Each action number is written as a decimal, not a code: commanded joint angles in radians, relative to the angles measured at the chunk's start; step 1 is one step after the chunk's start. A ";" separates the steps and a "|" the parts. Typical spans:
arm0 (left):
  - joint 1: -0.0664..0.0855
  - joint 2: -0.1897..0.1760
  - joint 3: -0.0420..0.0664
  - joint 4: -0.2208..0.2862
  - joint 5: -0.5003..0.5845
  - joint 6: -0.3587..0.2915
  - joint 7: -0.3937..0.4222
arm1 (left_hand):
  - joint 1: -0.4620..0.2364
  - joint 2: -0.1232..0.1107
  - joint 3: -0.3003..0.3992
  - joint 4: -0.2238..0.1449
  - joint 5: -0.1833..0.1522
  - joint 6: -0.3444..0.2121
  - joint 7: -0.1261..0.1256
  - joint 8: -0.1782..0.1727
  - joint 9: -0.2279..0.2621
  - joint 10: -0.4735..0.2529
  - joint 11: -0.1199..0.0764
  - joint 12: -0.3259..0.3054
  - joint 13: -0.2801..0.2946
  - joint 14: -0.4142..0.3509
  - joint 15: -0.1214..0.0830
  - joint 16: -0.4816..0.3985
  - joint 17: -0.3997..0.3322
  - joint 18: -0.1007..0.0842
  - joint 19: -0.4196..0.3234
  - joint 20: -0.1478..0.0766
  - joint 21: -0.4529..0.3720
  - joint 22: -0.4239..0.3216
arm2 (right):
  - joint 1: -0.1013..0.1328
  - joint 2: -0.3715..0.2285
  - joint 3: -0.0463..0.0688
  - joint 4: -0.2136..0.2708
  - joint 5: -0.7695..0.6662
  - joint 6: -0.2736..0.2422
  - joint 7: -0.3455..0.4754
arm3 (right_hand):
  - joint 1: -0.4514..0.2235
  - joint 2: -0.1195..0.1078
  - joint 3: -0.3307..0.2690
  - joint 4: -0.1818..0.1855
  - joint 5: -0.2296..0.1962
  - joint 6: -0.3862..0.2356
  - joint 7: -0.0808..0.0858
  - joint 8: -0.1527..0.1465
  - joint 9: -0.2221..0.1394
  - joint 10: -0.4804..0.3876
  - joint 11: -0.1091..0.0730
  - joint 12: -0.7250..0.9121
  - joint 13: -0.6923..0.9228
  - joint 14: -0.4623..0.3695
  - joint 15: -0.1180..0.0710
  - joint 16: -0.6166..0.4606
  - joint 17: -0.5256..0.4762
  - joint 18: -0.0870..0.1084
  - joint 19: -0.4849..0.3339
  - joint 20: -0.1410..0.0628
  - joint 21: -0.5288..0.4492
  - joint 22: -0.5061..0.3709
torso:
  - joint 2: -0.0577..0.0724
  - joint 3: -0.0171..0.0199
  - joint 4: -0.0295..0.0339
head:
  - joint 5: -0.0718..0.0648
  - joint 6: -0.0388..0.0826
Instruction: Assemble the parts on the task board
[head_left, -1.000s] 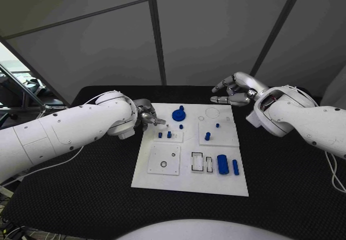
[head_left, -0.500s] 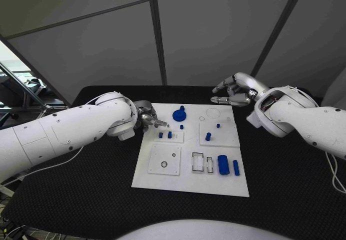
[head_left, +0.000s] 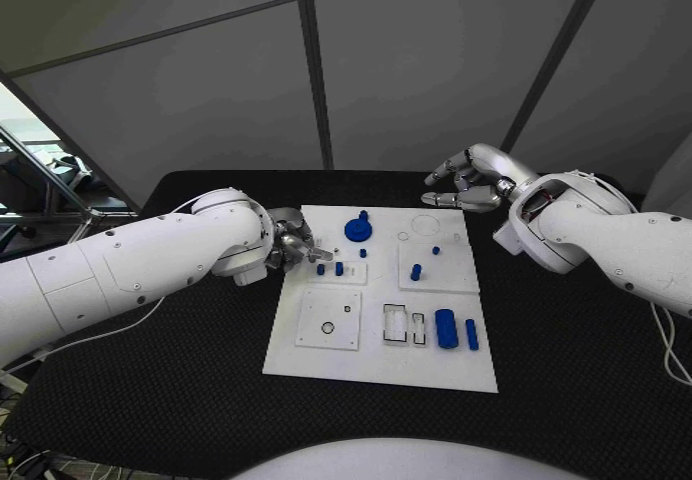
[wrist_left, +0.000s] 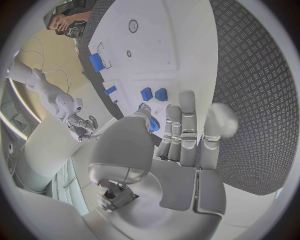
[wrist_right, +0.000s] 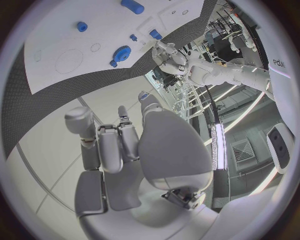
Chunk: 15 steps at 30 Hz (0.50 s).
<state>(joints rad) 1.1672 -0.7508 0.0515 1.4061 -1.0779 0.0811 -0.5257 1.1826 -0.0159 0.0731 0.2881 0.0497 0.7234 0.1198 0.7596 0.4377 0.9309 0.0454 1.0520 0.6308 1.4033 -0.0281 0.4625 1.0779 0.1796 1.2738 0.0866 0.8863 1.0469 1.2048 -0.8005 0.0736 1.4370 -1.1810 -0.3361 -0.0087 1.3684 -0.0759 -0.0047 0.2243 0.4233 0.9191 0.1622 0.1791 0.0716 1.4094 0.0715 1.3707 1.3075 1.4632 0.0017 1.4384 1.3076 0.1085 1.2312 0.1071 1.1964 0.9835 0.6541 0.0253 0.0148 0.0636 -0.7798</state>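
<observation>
So the black table (head_left: 173, 400) has the white task board (head_left: 382, 370) sitting right in the middle, and the blue parts are all on it. The biggest is a round gear-looking piece (head_left: 358, 230) near the far edge, then a fat cylinder (head_left: 446, 329) with a thin peg (head_left: 472, 334) beside it near the right edge, plus 2 little pegs (head_left: 329, 268) side by side on the left. The left hand (head_left: 293, 243) hangs at the board's left edge by those 2 pegs; can't tell if it's pinching anything. The right hand (head_left: 469, 186) hovers past the far edge, fingers curled, nothing in it.
</observation>
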 joint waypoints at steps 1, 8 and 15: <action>0.001 -0.002 0.000 0.003 0.005 -0.006 0.038 | 0.024 0.004 -0.022 0.000 0.004 -0.003 -0.002 -0.005 -0.023 0.004 0.000 -0.043 -0.047 0.022 0.004 0.047 0.019 -0.016 -0.009 0.000 -0.155 -0.125 | 0.002 0.000 0.001 0.001 -0.002 0.004 0.004 | -0.004 0.005 0.002 0.005 -0.003 -0.003 -0.006 0.002 -0.002 -0.008 -0.002 -0.005 0.044 0.060 -0.007 -0.005 0.052 0.009 -0.006 -0.003 -0.003 -0.001 | 0.000 -0.0005 0.0007 | 0.000 0.000; 0.001 0.001 -0.001 0.008 0.005 0.032 0.049 | 0.018 0.009 -0.058 0.001 0.004 0.031 -0.016 0.002 -0.045 0.059 -0.014 -0.048 -0.072 0.054 -0.006 0.126 0.053 -0.079 0.159 -0.020 0.180 0.126 | 0.002 0.001 0.000 0.000 -0.002 0.005 0.004 | -0.004 0.005 0.002 0.005 -0.003 -0.003 -0.006 0.002 -0.002 -0.008 -0.002 -0.005 0.044 0.060 -0.007 -0.005 0.052 0.009 -0.006 -0.003 -0.003 -0.001 | 0.001 -0.0001 -0.0008 | 0.002 -0.002; 0.001 0.003 -0.003 0.001 0.005 0.062 0.037 | 0.026 0.017 -0.063 -0.002 0.004 0.039 -0.019 0.003 -0.052 0.071 -0.017 -0.042 -0.073 0.041 -0.007 0.083 0.035 -0.092 0.180 -0.022 0.246 0.179 | 0.002 0.001 0.000 0.000 -0.002 0.006 0.004 | -0.002 0.006 0.002 0.004 0.001 -0.003 -0.006 0.003 -0.002 -0.007 -0.002 -0.005 0.045 0.060 -0.007 -0.005 0.052 0.009 -0.006 -0.003 -0.003 0.000 | 0.000 -0.0001 0.0006 | 0.002 -0.003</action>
<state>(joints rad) 1.1669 -0.7492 0.0484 1.4081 -1.0767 0.1079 -0.4962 1.2097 -0.0064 0.0152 0.2881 0.0497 0.7542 0.0998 0.7596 0.3859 0.9944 0.0286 1.0045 0.5594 1.4488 -0.0328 0.5502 1.1148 0.0622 1.4464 0.0644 1.1283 1.2223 1.2048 -0.7998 0.0735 1.4359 -1.1811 -0.3350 -0.0090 1.3684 -0.0759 -0.0047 0.2243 0.4234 0.9191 0.1622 0.1791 0.0716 1.4094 0.0715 1.3707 1.3075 1.4632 0.0017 1.4383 1.3075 0.1084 1.2312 0.1071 1.1964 0.9837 0.6545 0.0253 0.0148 0.0651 -0.7830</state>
